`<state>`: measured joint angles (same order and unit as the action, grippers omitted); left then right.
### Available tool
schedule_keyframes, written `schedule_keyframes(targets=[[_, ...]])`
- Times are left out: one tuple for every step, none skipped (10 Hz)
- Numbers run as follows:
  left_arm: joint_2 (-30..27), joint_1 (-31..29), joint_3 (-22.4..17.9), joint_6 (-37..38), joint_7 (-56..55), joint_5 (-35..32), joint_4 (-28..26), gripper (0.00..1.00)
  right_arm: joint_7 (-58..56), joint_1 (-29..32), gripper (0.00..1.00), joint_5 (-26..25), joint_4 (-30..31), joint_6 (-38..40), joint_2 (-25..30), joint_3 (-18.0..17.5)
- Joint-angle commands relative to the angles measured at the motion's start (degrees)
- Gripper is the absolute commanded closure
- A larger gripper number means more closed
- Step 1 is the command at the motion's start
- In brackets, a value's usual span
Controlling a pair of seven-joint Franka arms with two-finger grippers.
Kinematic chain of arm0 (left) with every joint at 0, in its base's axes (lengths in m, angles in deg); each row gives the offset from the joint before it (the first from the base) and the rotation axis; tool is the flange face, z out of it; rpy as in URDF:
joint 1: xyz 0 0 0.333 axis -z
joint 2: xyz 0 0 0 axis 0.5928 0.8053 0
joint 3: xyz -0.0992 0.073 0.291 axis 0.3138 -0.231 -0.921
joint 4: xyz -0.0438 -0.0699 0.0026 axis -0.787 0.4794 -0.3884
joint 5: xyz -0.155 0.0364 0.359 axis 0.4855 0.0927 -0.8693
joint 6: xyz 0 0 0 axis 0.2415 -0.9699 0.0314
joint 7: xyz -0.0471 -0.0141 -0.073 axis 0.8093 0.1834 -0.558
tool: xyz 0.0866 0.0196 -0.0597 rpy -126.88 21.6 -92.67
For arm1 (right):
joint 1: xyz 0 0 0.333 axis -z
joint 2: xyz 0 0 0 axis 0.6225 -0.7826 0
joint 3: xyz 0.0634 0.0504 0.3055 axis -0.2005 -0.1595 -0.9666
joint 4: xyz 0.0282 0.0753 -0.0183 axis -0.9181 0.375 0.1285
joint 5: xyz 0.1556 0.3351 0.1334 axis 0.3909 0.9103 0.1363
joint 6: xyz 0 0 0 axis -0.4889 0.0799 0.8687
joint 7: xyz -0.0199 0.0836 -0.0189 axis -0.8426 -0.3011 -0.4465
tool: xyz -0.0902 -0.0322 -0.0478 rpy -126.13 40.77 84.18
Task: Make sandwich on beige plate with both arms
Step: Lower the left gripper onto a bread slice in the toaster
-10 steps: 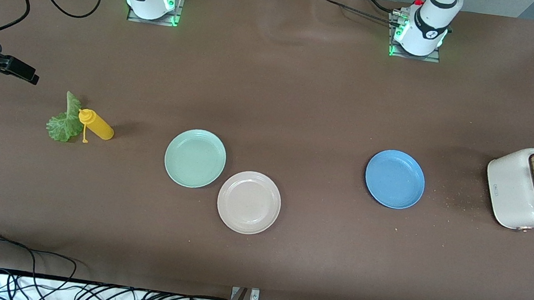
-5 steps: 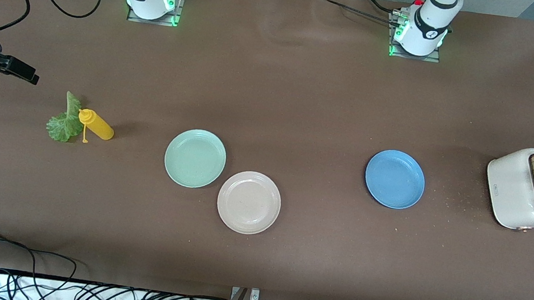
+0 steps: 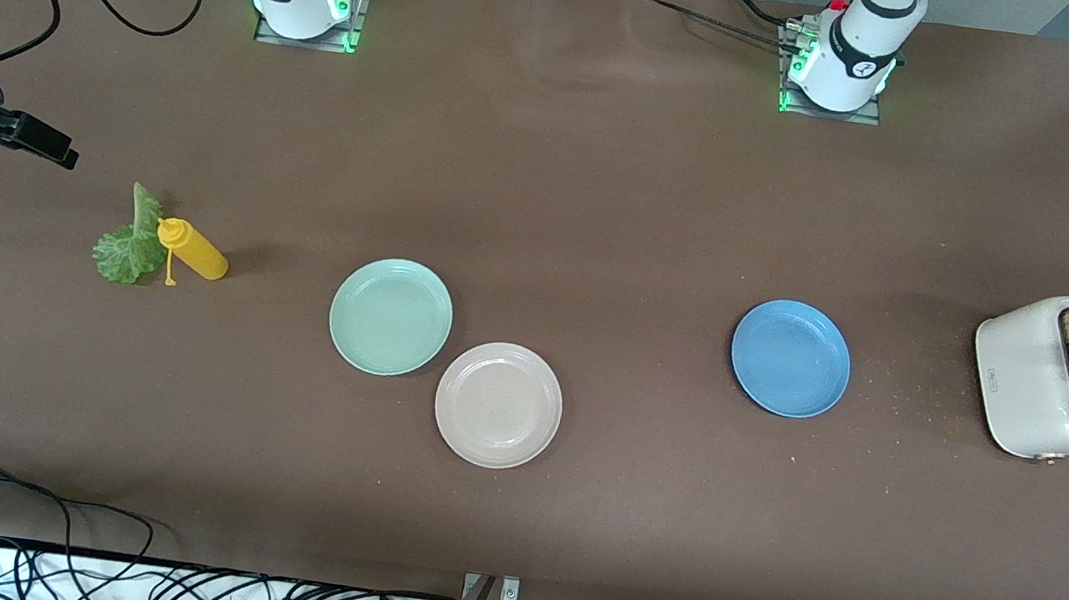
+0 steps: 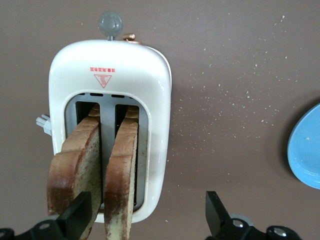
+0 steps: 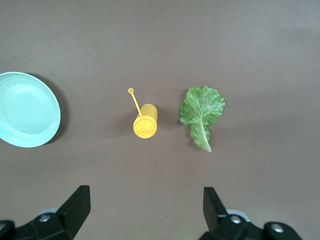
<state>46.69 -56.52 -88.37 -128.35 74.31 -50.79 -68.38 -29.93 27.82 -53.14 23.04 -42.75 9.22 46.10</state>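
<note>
Brown table point(image 3: 607, 198) under even light — black cables point(image 3: 61, 568) along near edge, white floor.

Bread slices point(image 4: 95, 165): lower halves hidden in toaster point(image 4: 150, 100) slots. Blue plate point(image 4: 306, 150) cut off by left wrist view edge.

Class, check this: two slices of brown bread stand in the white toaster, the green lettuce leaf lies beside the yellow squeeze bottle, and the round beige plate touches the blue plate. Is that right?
One detail is wrong. In the front view, the round beige plate lies near the mint-green plate, not the blue plate, which sits apart toward the white toaster. The two brown bread slices, green lettuce leaf and yellow squeeze bottle are as stated.
</note>
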Motion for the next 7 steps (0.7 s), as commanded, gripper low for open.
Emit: schedule_keyframes(targets=[[-2.8,-1.2,0.8,-3.0,1.2,-1.0,-4.1,0.08,0.4,0.0,0.00,0.9,-0.3,0.6,0.1,0.0],[-3.3,-1.5,0.8,-4.4,1.2,-0.9,-5.7,0.26,0.4,0.0,0.00,0.9,-0.4,0.6,0.2,0.0],[-3.9,-1.5,0.8,-5.5,1.2,-0.9,-7.0,0.45,0.4,0.0,0.00,0.9,-0.3,0.6,0.1,0.0],[-3.9,-1.5,0.8,-5.6,1.2,-0.9,-7.1,0.65,0.4,0.0,0.00,0.9,-0.3,0.6,0.1,0.0],[-3.9,-1.6,0.8,-5.7,1.3,-0.9,-7.1,0.82,0.4,0.0,0.00,0.9,-0.3,0.6,0.2,0.0],[-3.9,-2.1,0.8,-5.7,2.7,-0.9,-7.1,0.99,0.4,0.0,0.00,0.9,-0.3,0.6,0.1,0.0],[-3.9,-2.7,0.8,-5.8,6.0,-0.9,-7.1,1.00,0.4,0.0,0.00,0.9,-0.3,0.7,0.1,0.0]])
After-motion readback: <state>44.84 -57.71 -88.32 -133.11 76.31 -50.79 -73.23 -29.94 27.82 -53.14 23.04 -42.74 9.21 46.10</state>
